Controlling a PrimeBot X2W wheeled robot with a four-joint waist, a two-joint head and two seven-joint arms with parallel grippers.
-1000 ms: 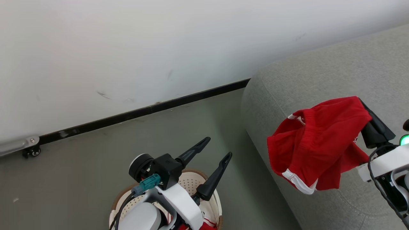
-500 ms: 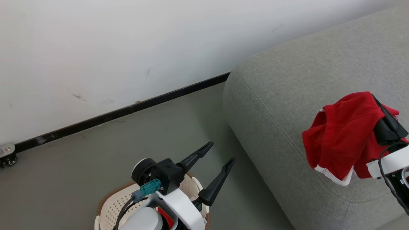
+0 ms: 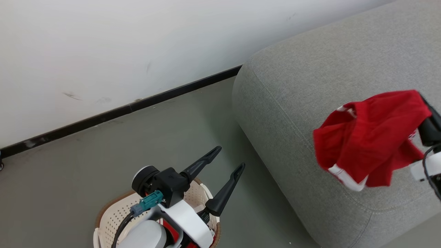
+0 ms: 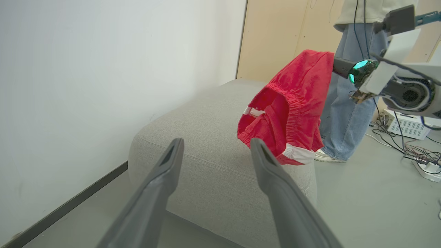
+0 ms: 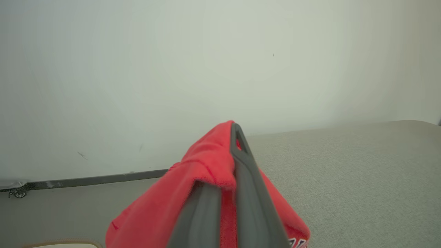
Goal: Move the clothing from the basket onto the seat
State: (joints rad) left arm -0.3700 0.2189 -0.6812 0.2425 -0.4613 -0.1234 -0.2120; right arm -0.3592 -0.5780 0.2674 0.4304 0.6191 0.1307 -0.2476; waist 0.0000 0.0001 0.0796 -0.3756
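Two fingers of your right gripper (image 5: 235, 137) are pinched together on the clothing (image 3: 368, 137) — a pair of red shorts with white trim, draped over the fingers and drooping to their left in the head view. They hang over the near front corner of the seat (image 3: 310, 86); can't tell if the lowest hem brushes the cushion.

Your left gripper (image 3: 230, 157) sits lower, fingers spread wide with nothing between them, right above the basket (image 3: 110, 216). A bit more red fabric (image 3: 169, 228) peeks out inside the basket under that wrist. The basket stands on the grey floor (image 3: 86, 165), just off the seat's rounded corner.

The seat's a big grey woven block with a stitched seam near its edge. Behind it all — plain white wall (image 3: 137, 41), a few scuffs, dark baseboard (image 3: 144, 101). The left wrist view also catches a person (image 4: 348, 103) in jeans standing past the seat, with cables (image 4: 413, 148) on the floor nearby.
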